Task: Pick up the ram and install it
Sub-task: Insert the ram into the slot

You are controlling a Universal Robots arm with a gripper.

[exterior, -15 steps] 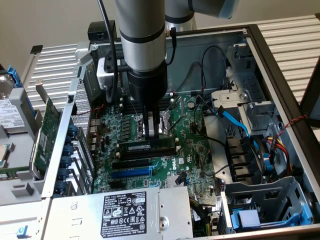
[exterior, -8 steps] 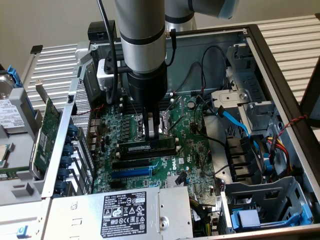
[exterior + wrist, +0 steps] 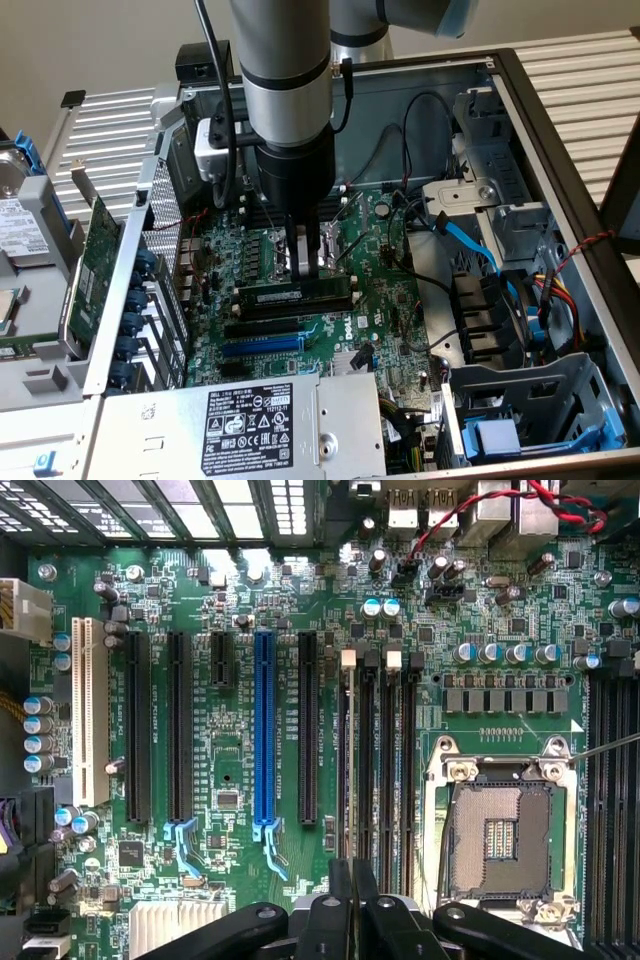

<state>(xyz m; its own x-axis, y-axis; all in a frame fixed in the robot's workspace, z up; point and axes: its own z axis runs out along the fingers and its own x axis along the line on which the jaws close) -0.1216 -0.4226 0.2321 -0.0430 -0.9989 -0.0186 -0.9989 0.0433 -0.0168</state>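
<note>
One open computer case (image 3: pixel 520 130) is seen from above in the exterior view. At the exterior view's left, a green card (image 3: pixel 95 265) with a metal bracket is seen outside the case wall, and a row of blue clips (image 3: pixel 135 320) is placed just beside it. Lower down, a grey power box (image 3: pixel 340 420) with a black label is fitted. Near the middle, the arm (image 3: pixel 285 90) is lowered into the case, and the tool (image 3: pixel 305 268) is held over the main board (image 3: pixel 390 290). The tool is clenched on the upper edge of the ram (image 3: pixel 270 294), which is stood on its long edge in a black slot, near a blue slot (image 3: pixel 262 345). Whether the ram is pressed fully home cannot be told. In the wrist view the ram (image 3: pixel 347 770) is seen edge-on, running in between the closed fingertips of the tool (image 3: pixel 352 880), and a processor socket (image 3: pixel 500 840) is found beside the memory slots. At the exterior view's right, a light blue cable (image 3: pixel 470 240) and red and yellow wires (image 3: pixel 565 290) are laid well apart from the tool.
</note>
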